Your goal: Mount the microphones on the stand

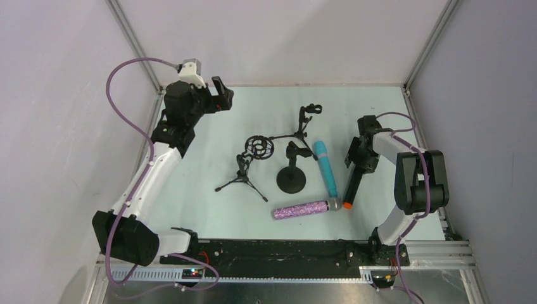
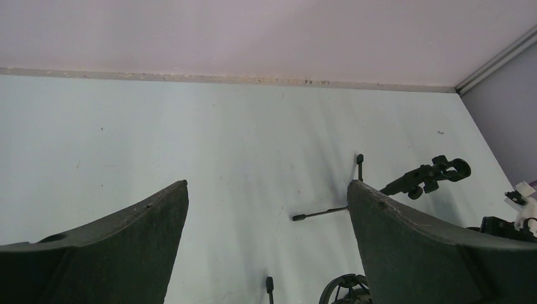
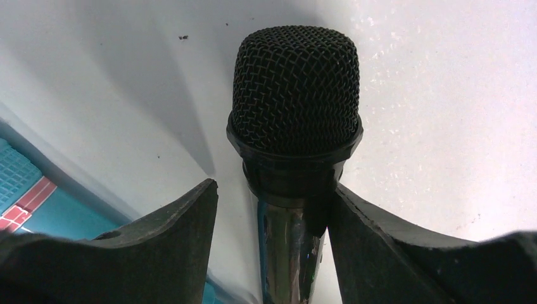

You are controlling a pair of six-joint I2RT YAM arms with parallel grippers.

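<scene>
The black microphone (image 1: pixel 353 183) with an orange end ring lies on the table at the right, its mesh head (image 3: pixel 294 88) pointing away. My right gripper (image 1: pixel 358 158) straddles its upper body just below the head. The right finger (image 3: pixel 392 247) touches the body, while the left finger (image 3: pixel 171 240) stands a gap away, so the gripper is open around it. Left of it lie the light blue microphone (image 1: pixel 326 168) and, crosswise, the glittery purple microphone (image 1: pixel 301 209). My left gripper (image 1: pixel 221 95) hangs open and empty at the far left, above the table (image 2: pixel 266 190).
Three black stands sit mid-table: a round-base stand (image 1: pixel 291 179), a tripod with a shock-mount ring (image 1: pixel 244 174) and a tripod with a clip (image 1: pixel 304 126), whose clip (image 2: pixel 437 172) also shows in the left wrist view. Walls enclose the table at back and sides.
</scene>
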